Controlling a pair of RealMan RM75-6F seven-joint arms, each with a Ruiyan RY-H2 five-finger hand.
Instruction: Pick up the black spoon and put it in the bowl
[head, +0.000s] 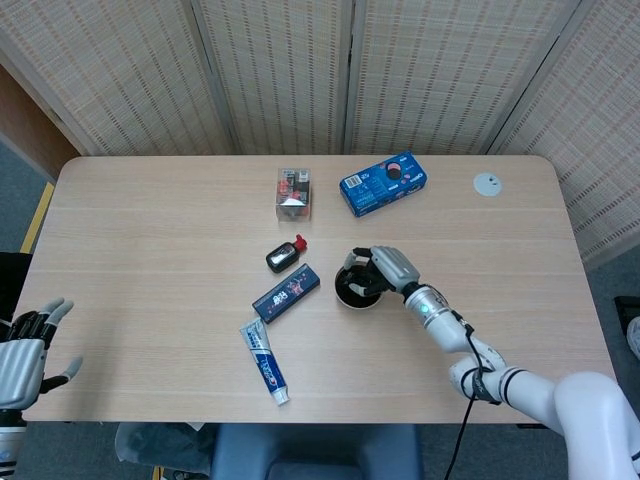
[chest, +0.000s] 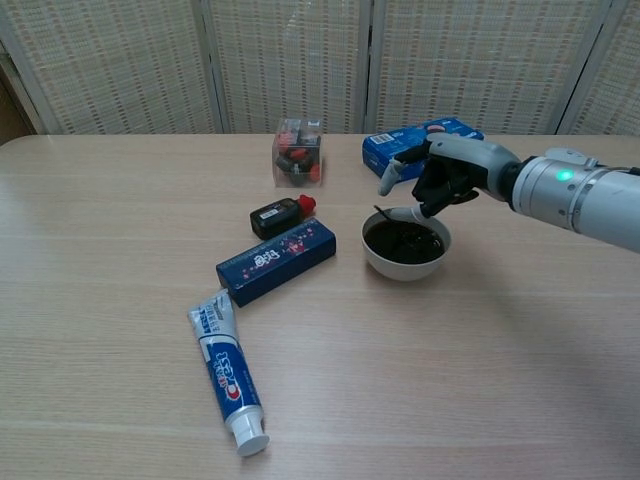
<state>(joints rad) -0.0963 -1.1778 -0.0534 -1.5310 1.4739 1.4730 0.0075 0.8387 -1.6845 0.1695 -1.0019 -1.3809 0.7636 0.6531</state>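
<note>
The black spoon (chest: 392, 218) is seen lying in the bowl (chest: 405, 262), its handle end resting on the far left part of the rim; the bowl stands near the middle of the tabletop. The right hand (chest: 445, 178) is held just above that rim with its fingers loosely parted; whether a fingertip touches the handle cannot be told. The left hand (head: 22, 352) is held spread, with nothing in it, off the near left corner of the tabletop. The placing step is judged essentially complete, so the remaining risks lie in withdrawal. If a finger catches the projecting handle as the hand is lifted, the spoon may be levered out over the rim, or the bowl may be tipped or dragged. A retreat toward the far edge could also bring the hand against the blue box (chest: 420, 145) just behind it. A straight upward lift, with the fingers opened wider first, is advised.
</note>
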